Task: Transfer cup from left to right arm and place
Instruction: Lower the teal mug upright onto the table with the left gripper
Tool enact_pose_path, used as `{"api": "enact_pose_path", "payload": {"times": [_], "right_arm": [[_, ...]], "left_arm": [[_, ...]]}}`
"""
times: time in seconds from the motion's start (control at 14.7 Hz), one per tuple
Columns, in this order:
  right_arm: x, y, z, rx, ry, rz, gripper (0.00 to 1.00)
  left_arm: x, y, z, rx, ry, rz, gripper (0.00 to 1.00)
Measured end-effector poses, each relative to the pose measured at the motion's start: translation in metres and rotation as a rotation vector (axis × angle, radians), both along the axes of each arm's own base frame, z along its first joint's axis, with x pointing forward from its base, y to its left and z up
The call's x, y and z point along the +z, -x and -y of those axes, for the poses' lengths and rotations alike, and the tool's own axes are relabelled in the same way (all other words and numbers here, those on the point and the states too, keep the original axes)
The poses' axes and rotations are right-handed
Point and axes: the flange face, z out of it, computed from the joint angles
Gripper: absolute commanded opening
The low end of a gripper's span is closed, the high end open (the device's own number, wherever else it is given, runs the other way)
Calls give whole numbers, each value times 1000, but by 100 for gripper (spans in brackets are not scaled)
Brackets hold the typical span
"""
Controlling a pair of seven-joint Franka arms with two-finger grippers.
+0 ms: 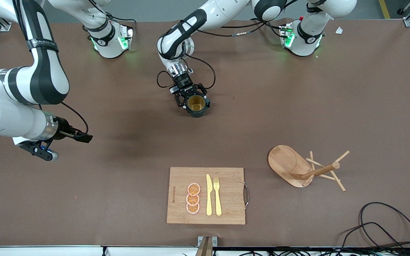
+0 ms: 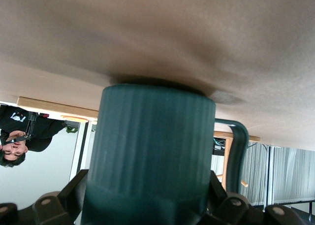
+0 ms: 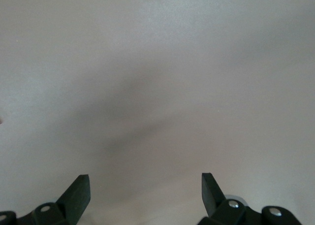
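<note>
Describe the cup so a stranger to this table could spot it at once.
Start at the wooden cutting board near the front camera, then look farther from the camera toward the arms' bases. There the left gripper flanks the cup, its fingers open around it. It is a ribbed dark teal mug, mustard-yellow inside.

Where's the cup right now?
The cup stands upright mid-table between the left gripper's open fingers, farther from the front camera than the cutting board.

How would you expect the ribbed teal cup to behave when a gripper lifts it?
The cup looks rigid, so it should keep its shape. Its vertical ribs probably help the fingers hold. The loop handle on one side may make it swing slightly off balance.
</note>
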Motion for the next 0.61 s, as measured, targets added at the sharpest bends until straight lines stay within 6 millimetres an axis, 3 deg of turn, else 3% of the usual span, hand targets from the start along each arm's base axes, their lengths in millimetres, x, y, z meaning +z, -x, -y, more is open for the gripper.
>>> {"api": "enact_pose_path", "payload": {"times": [0.61], "right_arm": [[0,0,0,0,0,1,100]], "left_arm": [[0,24,10,-19,40,-27,100]]}}
